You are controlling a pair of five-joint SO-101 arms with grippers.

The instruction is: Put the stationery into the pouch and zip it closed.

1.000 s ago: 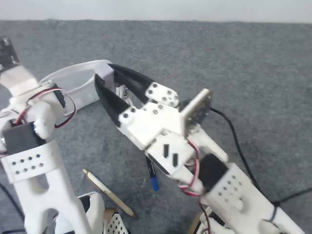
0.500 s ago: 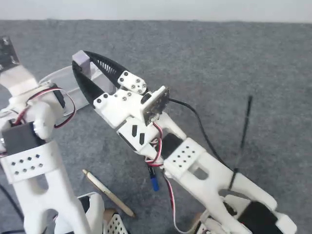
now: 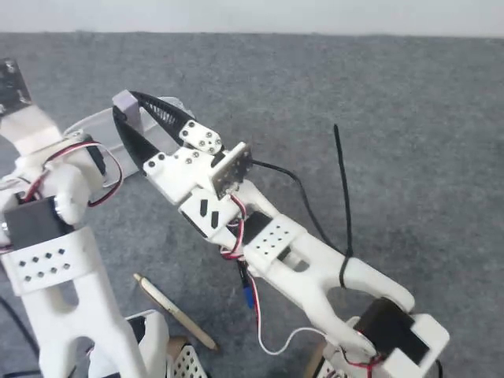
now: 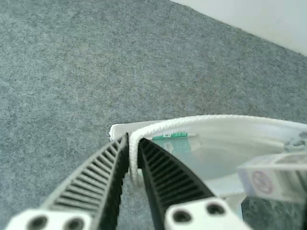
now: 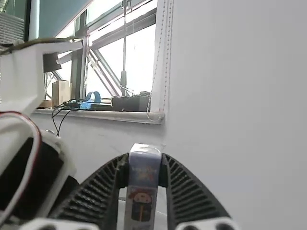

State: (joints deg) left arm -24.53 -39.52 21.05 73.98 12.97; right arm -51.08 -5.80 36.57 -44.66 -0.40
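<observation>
Grey, carpet-textured counter [image 3: 409, 94] below a plain white wall [image 5: 240, 96]. Bright window [image 5: 120, 57] lit by daylight, with a cluttered white sill [image 5: 110, 116] beneath.

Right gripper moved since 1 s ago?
Yes: the right gripper, clamping an eraser, has shifted left, away from the pencil, to over the pouch.

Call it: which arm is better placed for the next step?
Right, probably. The right gripper is shut on the eraser, which hangs at the mouth of the pouch, so it likely just needs to release. The left gripper is clamped on the rim, holding it open.
</observation>
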